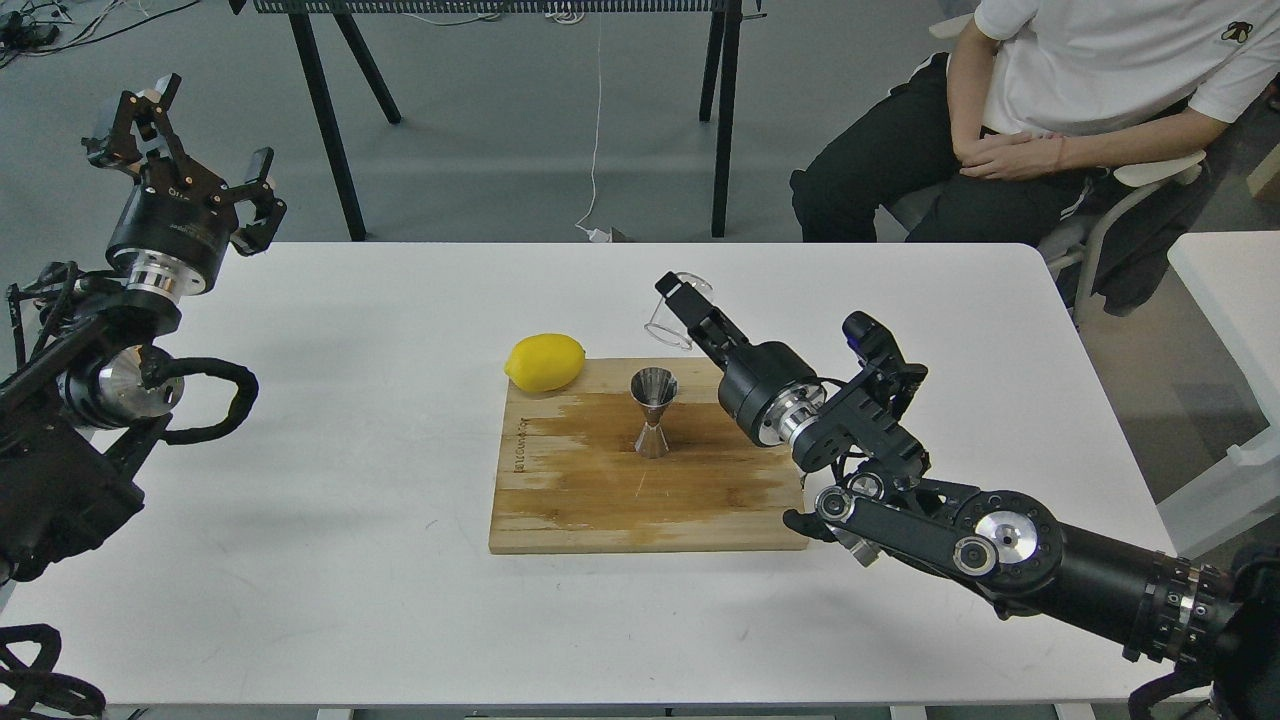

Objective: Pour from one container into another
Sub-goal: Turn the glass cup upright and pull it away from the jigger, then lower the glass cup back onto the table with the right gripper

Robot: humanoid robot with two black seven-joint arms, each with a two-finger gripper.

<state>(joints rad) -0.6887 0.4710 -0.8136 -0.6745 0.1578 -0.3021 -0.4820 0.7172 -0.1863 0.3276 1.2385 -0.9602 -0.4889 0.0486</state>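
Observation:
The steel hourglass jigger (653, 412) stands upright on the wooden cutting board (600, 500), near its back middle. My right gripper (683, 302) is shut on the clear glass cup (672, 322), which hangs tilted on its side above the table, up and to the right of the jigger and apart from it. The cup's rim faces down-left. My left gripper (185, 130) is raised at the far left beyond the table's back corner, its fingers spread open and holding nothing.
A yellow lemon (545, 361) lies at the board's back-left corner. The white table (300, 560) carries the board. A seated person (1060, 110) is behind the table at the right. Black stand legs (330, 120) rise behind the table.

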